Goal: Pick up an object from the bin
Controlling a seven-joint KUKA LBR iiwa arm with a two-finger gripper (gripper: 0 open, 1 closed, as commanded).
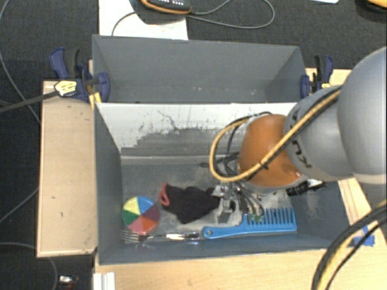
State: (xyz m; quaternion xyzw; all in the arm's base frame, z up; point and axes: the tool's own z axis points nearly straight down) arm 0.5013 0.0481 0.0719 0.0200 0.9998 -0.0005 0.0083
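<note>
My gripper (pixel 237 203) hangs low near the bin's front wall, under the arm's orange cover. It is just above the blue comb (pixel 257 225), which lies flat along the front wall with its teeth pointing back. A black cloth item with a red tab (pixel 188 202) lies right beside the gripper on its left, touching or nearly touching it. Nothing can be seen held.
A round ball with coloured segments (pixel 140 214) sits in the front left corner. A metal fork (pixel 158 237) lies along the front wall between it and the comb's handle. The arm and its cables cover the bin's right part.
</note>
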